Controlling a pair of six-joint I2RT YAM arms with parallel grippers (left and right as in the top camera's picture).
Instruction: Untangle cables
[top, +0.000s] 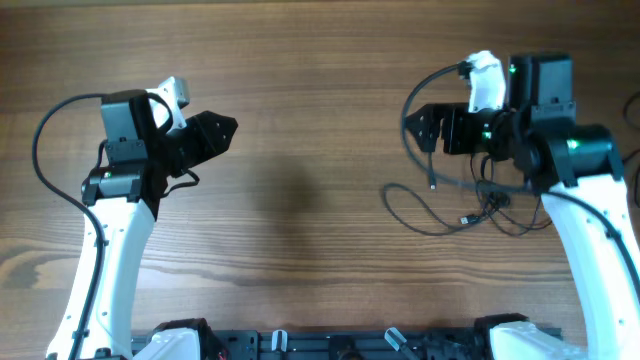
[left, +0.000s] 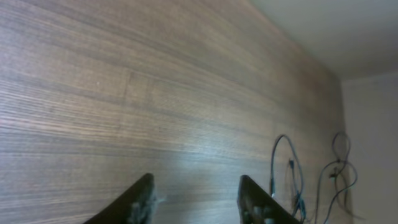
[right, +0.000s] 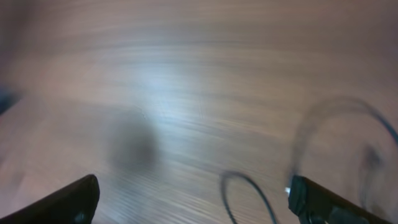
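Cables (top: 490, 203) are seen lying on the wooden surface (top: 300, 70) at the right side of the overhead view. They are spread as loose, thin black loops, with a denser tangle toward their right end, just beside the white link of the right arm. Small plug ends can be made out among the loops, one near the middle of the bundle. The cords are touched by neither hand. The right hand (top: 418, 128) is held near the loops, on their far side from the robot's base, and is pointed toward the middle of the surface. Its fingers (right: 68, 199) are shown spread wide in the right wrist view, with wood grain and a blurred cord loop seen between them, and nothing is pinched. That wrist view is smeared, so finer detail of the cords cannot be told from it. The left hand (top: 228, 128) is placed well apart from the cables, on the left side of the surface, and is pointed toward the right. Its fingers (left: 140, 199) are seen parted in the left wrist view, with only wood grain between them and nothing gripped. In that same view the cables are shown at the right edge as thin dark loops, beyond the finger on that side. A thicker black arm cable (top: 420, 88) is seen arching from the right arm.
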